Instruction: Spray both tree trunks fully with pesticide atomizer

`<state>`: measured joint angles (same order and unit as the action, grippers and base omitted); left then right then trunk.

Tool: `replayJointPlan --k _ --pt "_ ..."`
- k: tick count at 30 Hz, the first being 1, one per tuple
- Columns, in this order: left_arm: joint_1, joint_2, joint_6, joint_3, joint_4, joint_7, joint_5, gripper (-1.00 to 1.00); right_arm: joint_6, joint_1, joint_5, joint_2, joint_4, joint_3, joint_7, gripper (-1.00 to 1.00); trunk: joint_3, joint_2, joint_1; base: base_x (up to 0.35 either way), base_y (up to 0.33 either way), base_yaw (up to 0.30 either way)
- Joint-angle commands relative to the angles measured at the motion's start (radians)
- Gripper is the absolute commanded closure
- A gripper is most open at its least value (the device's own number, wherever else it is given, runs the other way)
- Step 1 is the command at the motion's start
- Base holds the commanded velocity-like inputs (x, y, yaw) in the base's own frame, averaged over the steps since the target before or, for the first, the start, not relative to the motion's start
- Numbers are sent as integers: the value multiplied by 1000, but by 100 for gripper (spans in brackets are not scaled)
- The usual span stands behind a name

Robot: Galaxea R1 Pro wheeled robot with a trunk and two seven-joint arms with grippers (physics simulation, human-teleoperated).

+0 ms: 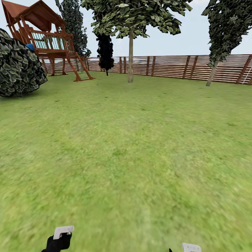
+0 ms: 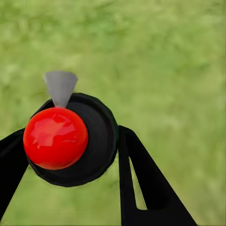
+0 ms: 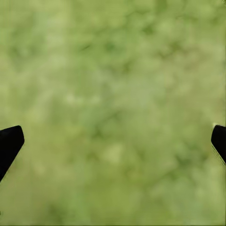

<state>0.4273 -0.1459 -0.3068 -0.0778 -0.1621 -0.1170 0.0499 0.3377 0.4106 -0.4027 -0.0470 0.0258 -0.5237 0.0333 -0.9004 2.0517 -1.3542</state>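
My left gripper (image 2: 70, 136) is shut on the pesticide atomizer (image 2: 70, 155), a black round body with a glossy red cap and a grey nozzle, one black finger against each side. In the head view this gripper (image 1: 59, 239) sits low at the near left above the garden lawn (image 1: 133, 147). Far ahead stand the two trees, one trunk (image 1: 130, 57) at centre by the fence and a leaning trunk (image 1: 212, 74) at the far right. My right gripper (image 3: 113, 141) hangs open over bare grass, also visible at the near right (image 1: 190, 247).
A brown slat fence (image 1: 168, 66) closes the far side. A black-leaved tree (image 1: 105, 52) stands left of the centre trunk. A wooden play tower (image 1: 45, 38) and a large dark bush (image 1: 17, 66) occupy the far left. Open grass lies between me and the trees.
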Motion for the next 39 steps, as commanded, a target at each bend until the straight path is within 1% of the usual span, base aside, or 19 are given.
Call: replayJointPlan --k 1,39 --pt "1 0 -2 -8 1 -10 5 100 3 1 -5 0 -1 -9 3 -100 -1 0 0 339 0 0" --pt "1 0 -2 -7 0 -10 5 100 3 1 -5 0 -1 -9 3 -100 -1 0 0 339 0 0"
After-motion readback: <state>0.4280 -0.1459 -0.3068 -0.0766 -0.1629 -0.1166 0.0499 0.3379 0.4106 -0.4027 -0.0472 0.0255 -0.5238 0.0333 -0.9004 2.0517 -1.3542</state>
